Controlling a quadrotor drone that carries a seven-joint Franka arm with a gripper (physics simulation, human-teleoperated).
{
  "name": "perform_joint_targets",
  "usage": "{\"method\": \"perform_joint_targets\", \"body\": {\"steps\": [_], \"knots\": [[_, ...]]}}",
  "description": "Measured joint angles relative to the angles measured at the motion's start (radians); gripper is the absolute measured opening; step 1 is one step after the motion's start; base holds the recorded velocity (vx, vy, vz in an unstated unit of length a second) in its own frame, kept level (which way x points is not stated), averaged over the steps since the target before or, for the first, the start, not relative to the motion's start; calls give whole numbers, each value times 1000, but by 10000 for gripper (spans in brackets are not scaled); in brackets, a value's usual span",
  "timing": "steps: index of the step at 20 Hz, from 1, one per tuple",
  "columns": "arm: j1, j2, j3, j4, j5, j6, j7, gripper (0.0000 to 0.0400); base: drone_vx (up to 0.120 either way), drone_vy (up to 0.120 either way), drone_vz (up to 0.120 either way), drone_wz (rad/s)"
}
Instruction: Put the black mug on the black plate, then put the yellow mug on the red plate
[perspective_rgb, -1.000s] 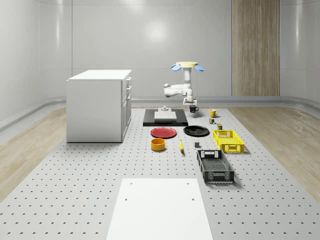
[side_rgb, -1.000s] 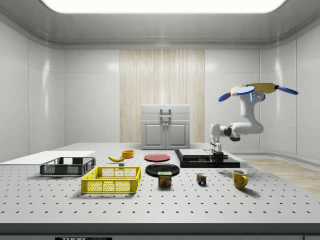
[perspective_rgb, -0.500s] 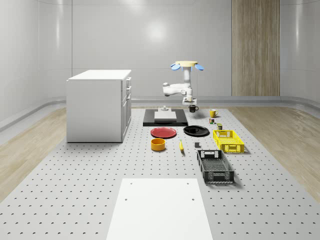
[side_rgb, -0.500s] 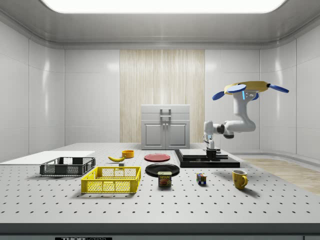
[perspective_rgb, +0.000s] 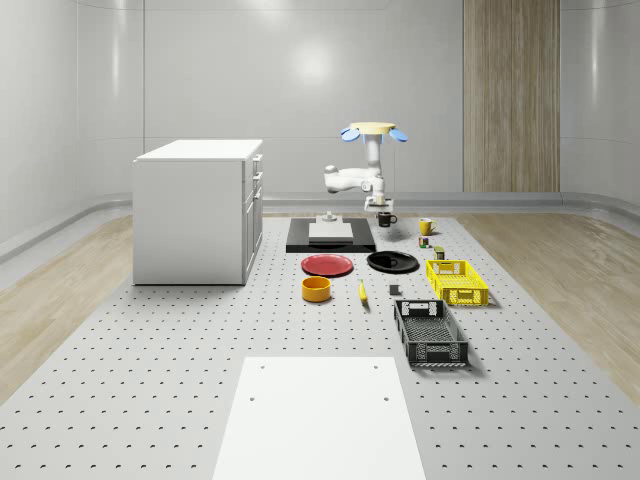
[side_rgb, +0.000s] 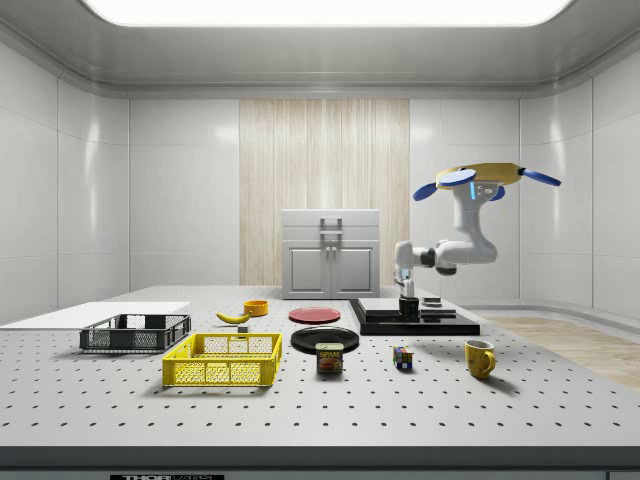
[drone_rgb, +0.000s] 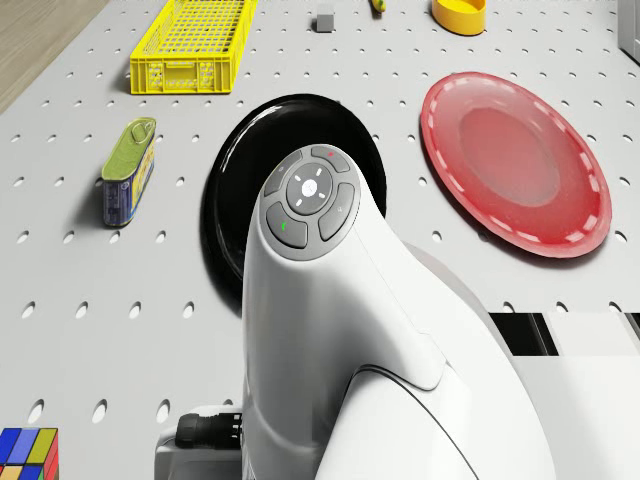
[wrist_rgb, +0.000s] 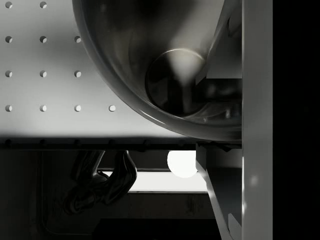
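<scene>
The drone (side_rgb: 478, 177) hovers above the far end of the perforated table (perspective_rgb: 150, 340), over the table's edge just beyond the black slab (perspective_rgb: 330, 240), its white arm (side_rgb: 455, 245) bent downward so the gripper (side_rgb: 407, 298) hangs at about seven o'clock from the drone body in the side view. The gripper is clamped on the black mug (side_rgb: 408, 308), one finger (wrist_rgb: 220, 45) inside the rim in the wrist view, and the mug (wrist_rgb: 165, 65) is carried clear of the table, low over the black slab's near side in the side view. From the mug, the black plate (perspective_rgb: 392, 262) lies on the table at about six o'clock in the whole-scene view, with the red plate (perspective_rgb: 327, 265) just beside it at its nine o'clock. The yellow mug (perspective_rgb: 426, 226) stands upright on the table at the black mug's (perspective_rgb: 386, 217) three o'clock in the whole-scene view, well apart from both plates.
</scene>
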Motion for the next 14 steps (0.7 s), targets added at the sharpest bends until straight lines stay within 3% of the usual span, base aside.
{"method": "perform_joint_targets", "body": {"steps": [14], "knots": [[-4, -37, 6, 1, 15, 34, 4, 110, 120, 0, 0, 0]]}}
